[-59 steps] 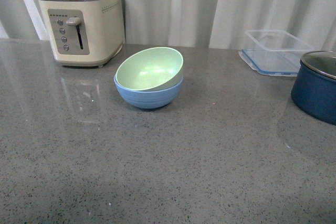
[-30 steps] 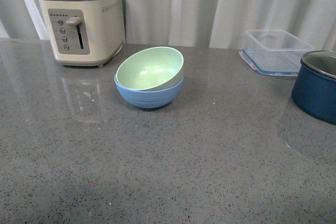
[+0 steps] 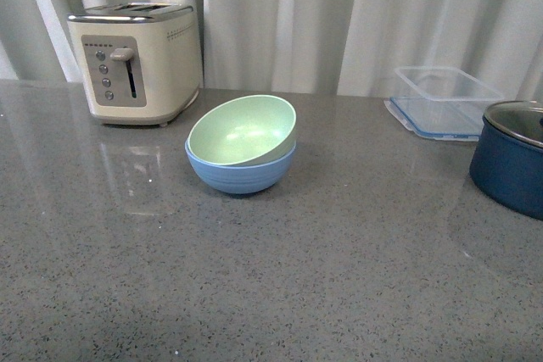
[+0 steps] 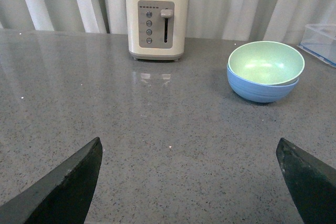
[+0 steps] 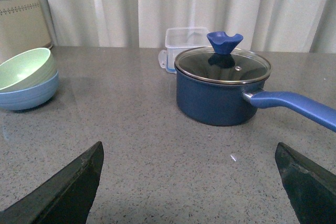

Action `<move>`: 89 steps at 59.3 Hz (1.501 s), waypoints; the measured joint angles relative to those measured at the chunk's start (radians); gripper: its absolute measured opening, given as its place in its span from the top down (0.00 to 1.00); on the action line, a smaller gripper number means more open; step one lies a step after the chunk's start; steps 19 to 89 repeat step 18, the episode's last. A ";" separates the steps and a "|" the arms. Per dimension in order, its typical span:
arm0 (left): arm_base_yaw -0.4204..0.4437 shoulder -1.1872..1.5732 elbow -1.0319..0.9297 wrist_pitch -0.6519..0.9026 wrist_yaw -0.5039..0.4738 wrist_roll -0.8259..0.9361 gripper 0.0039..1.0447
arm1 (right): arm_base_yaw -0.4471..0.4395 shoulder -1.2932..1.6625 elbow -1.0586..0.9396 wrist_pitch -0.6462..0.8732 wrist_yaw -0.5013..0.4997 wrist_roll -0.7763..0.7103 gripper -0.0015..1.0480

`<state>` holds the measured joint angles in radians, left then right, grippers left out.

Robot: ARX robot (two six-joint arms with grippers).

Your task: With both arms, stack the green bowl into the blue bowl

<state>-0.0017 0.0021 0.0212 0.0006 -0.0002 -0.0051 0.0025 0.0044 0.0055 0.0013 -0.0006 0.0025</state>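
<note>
The pale green bowl (image 3: 243, 129) sits nested in the light blue bowl (image 3: 242, 171), tilted with its far-right rim higher, on the grey counter left of centre. Both show in the left wrist view, green bowl (image 4: 265, 62) in blue bowl (image 4: 261, 89), and at the edge of the right wrist view, green bowl (image 5: 26, 69) in blue bowl (image 5: 29, 94). My left gripper (image 4: 189, 182) is open and empty, well short of the bowls. My right gripper (image 5: 189, 182) is open and empty over bare counter. Neither arm shows in the front view.
A cream toaster (image 3: 136, 61) stands at the back left. A clear plastic container (image 3: 445, 101) sits at the back right. A dark navy pot with a glass lid (image 5: 223, 85) and a blue handle (image 5: 294, 106) stands at the right, in front of my right gripper.
The front view has tilted slightly, so everything sits a little lower in the picture. The bowls have not moved on the counter.
</note>
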 joint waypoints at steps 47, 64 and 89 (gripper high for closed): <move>0.000 0.000 0.000 0.000 0.000 0.000 0.06 | 0.000 0.000 0.000 0.000 0.000 0.000 0.10; 0.000 0.000 0.000 0.000 0.000 0.000 0.06 | 0.000 0.000 0.000 0.000 0.000 0.000 0.10; 0.000 0.000 0.000 0.000 0.000 0.000 0.06 | 0.000 0.000 0.000 0.000 0.000 0.000 0.10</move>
